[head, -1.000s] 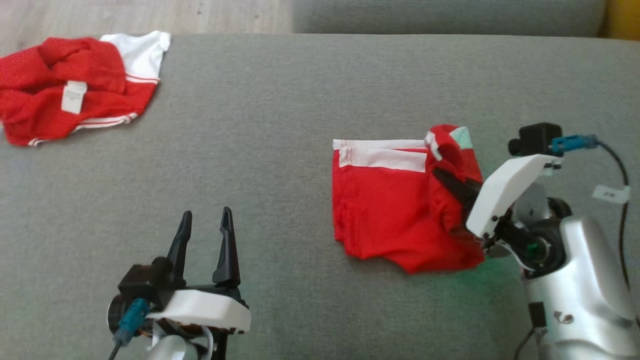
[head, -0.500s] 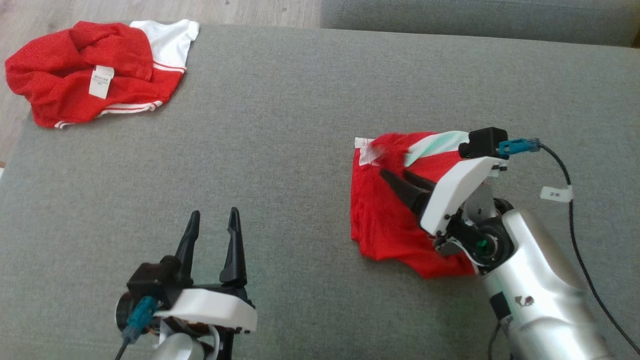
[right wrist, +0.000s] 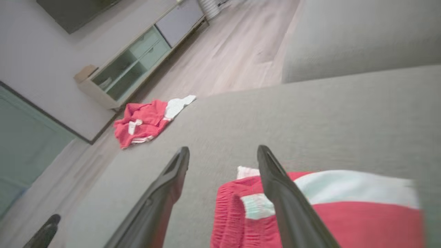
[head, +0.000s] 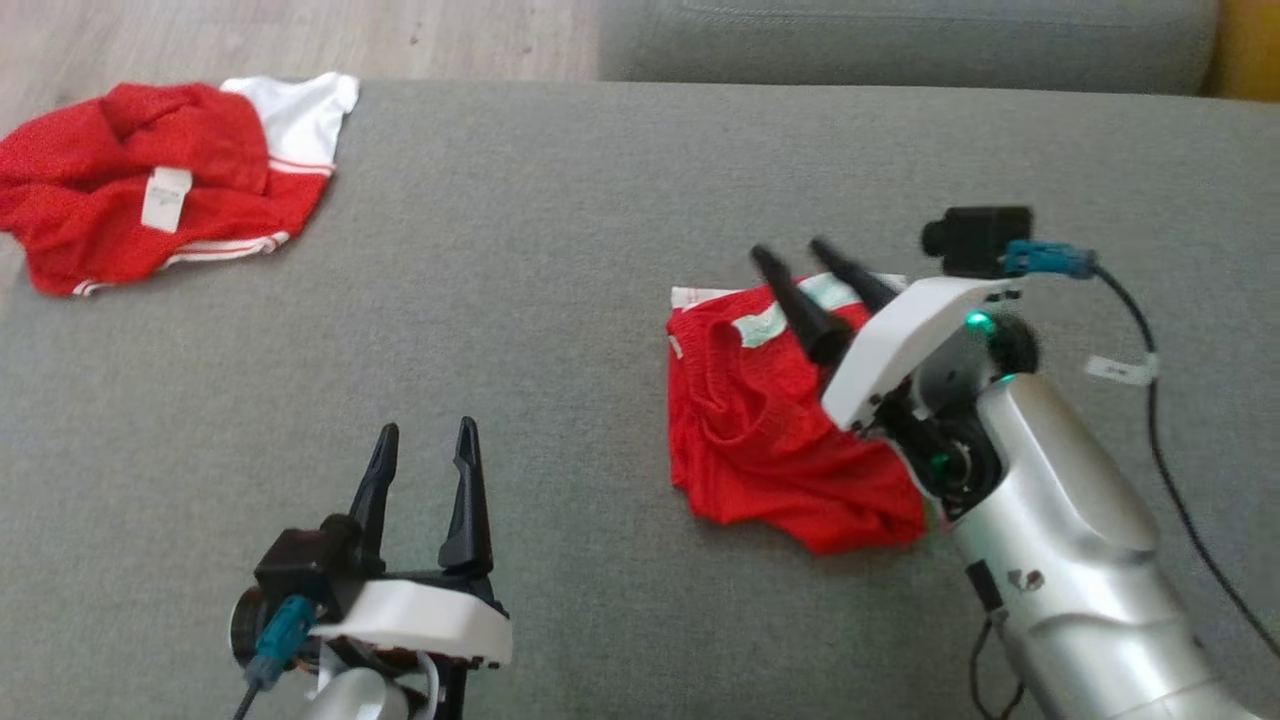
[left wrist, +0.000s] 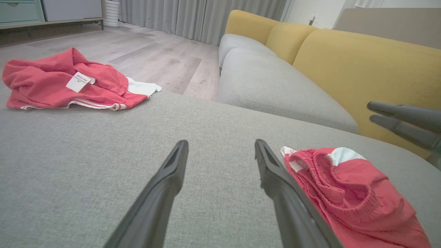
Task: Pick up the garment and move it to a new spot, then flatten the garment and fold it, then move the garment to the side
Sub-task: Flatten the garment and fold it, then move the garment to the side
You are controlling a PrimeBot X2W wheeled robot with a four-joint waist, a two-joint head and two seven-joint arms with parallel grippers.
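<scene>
The garment (head: 770,440), red mesh with a white band, lies bunched and folded on the grey cushion (head: 560,300) right of centre; it also appears in the left wrist view (left wrist: 348,193) and the right wrist view (right wrist: 327,213). My right gripper (head: 793,255) hovers open over its far edge, fingers apart with nothing between them (right wrist: 222,150). My left gripper (head: 428,430) stands open near the front left, well apart from the garment (left wrist: 220,143).
A second red and white garment (head: 150,200) with a white label lies at the cushion's far left corner (left wrist: 65,86). Beyond the cushion's back edge are a grey sofa seat (left wrist: 272,86), yellow backrests (left wrist: 361,65), wooden floor (head: 250,35) and a cabinet (right wrist: 137,58).
My right gripper has opened and let go of the garment, then lifted clear of it. The garment's right side now lies folded over. The left arm has stayed put; the head camera shifted.
</scene>
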